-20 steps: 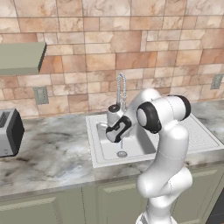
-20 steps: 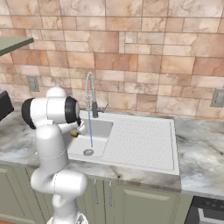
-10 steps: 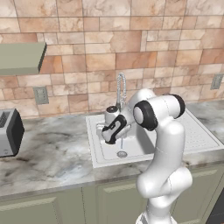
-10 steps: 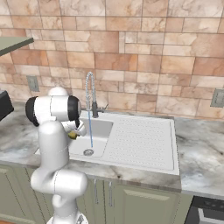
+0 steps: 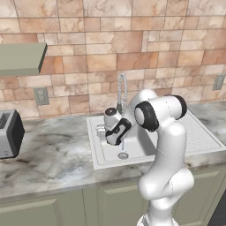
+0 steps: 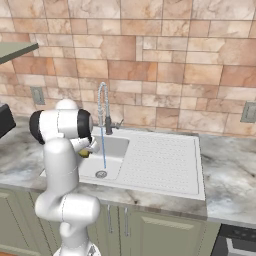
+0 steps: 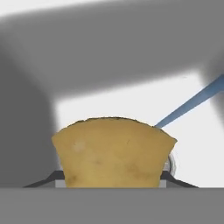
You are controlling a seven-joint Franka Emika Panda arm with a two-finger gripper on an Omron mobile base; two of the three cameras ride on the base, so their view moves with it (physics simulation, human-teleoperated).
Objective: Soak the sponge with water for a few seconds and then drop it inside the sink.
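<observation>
I see the marble counter (image 5: 53,159) with the pale sink (image 6: 165,165) set in it, and the chrome tap (image 6: 103,107) standing at the back of the basin. My arm reaches over the basin, and the claw (image 5: 115,132) is clamped on the yellow sponge (image 7: 113,151). The sponge sits above the sink floor, near the drain (image 6: 101,174). The thin blue water (image 6: 103,150) falls just beside it, at its upper right corner in the hand view.

The arm bends forward and down at the elbow, its gripper (image 5: 111,140) closed, pointing low
</observation>
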